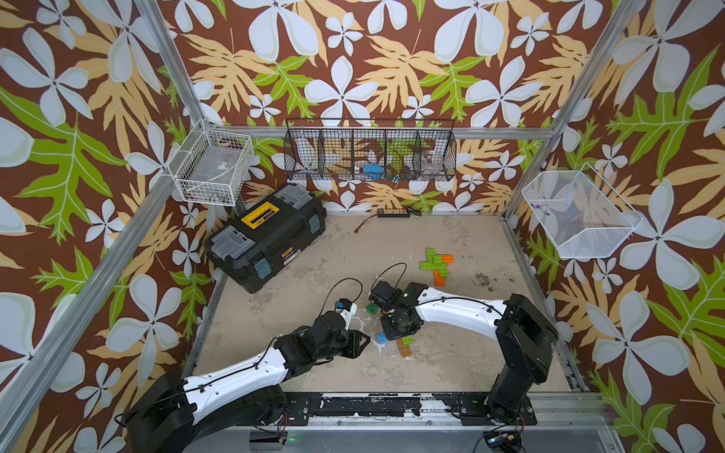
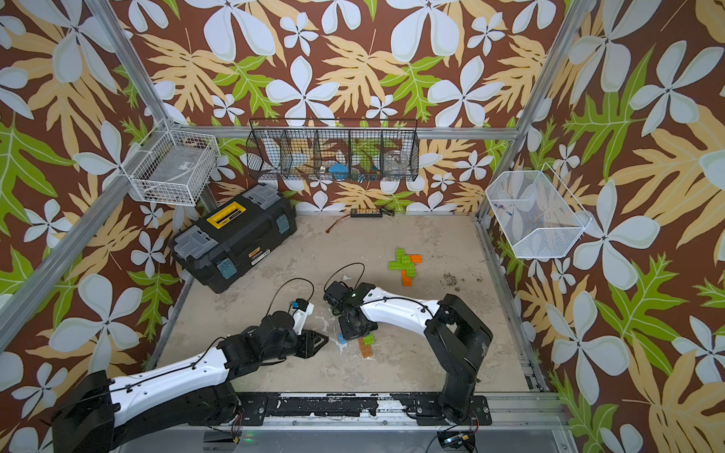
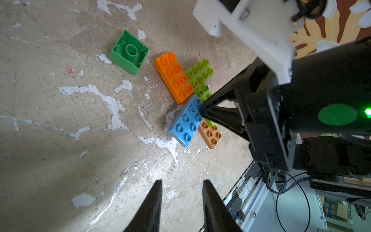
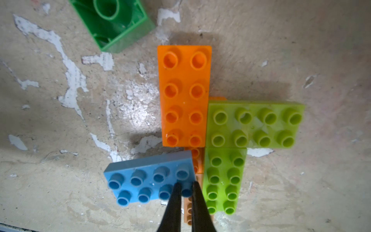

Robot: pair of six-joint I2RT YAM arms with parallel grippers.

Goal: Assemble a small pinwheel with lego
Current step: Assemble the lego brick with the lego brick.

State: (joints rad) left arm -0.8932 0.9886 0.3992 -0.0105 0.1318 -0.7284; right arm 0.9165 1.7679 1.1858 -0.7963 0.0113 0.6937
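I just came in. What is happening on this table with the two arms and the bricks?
The right pincer, shut, rests its tips on the end of the blue brick, which lies crooked against the bricks already laid out: an orange brick and two lime bricks. The left pincer is open, empty, hovering nearby. A dark green brick lies upside down beside them.

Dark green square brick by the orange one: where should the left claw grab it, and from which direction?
Come straight down and pinch two opposite outer walls of the dark green square brick. It lies hollow side up, walls upright, apart from the orange brick, so the left claw, now open, likely has room on both sides.
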